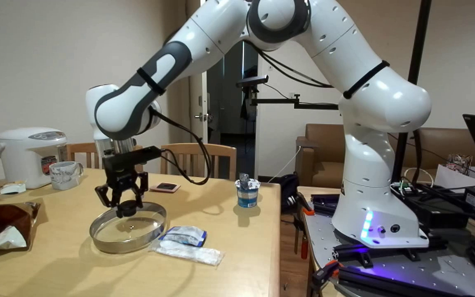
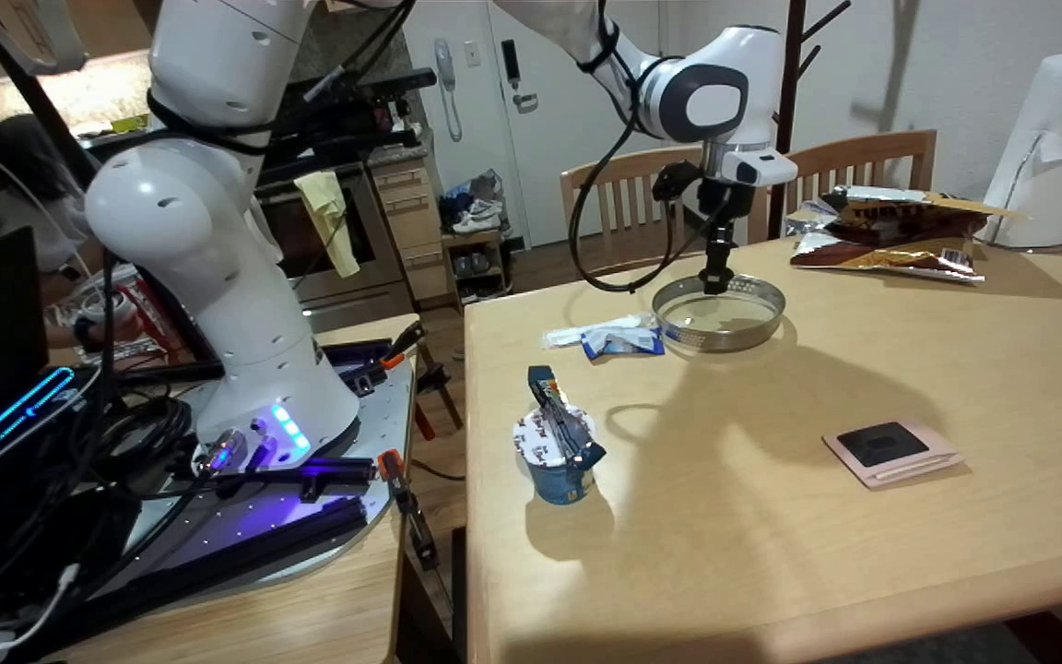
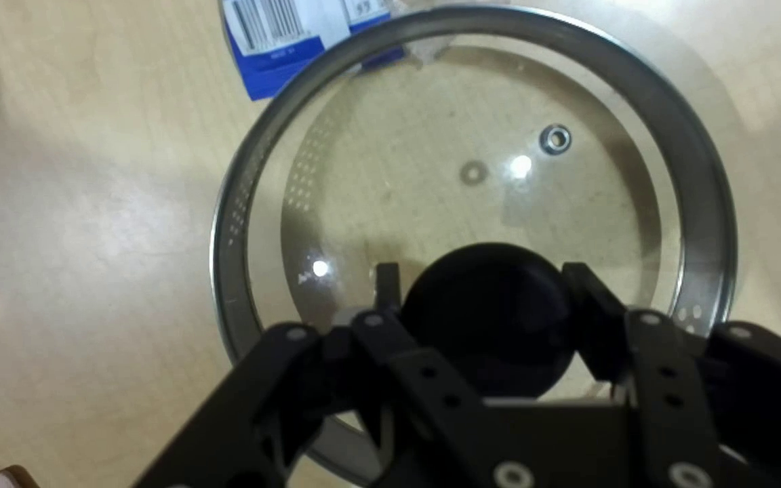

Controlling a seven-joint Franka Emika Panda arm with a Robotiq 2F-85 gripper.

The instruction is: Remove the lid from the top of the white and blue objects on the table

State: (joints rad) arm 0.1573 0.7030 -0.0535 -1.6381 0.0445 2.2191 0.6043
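Note:
The round glass lid (image 1: 135, 227) with its metal rim is low over the light wooden table (image 1: 237, 239). It also shows in an exterior view (image 2: 720, 319) and the wrist view (image 3: 417, 169). The blue and white packet (image 1: 183, 236) and a longer white wrapper (image 1: 190, 252) lie flat beside the lid, close to its rim. In the wrist view the rim overlaps the packet's (image 3: 278, 27) edge. My gripper (image 1: 129, 207) has its fingers against both sides of the lid's dark knob (image 3: 489, 318). Whether the rim touches the table is hard to tell.
A blue cup (image 1: 248, 194) with a wrapper on top stands near the table's edge. A pink wallet (image 2: 890, 452) lies flat. Foil bags (image 2: 900, 235), a mug (image 1: 65, 175), a water boiler (image 1: 31, 154) and a paper towel roll (image 2: 1047, 152) stand farther out.

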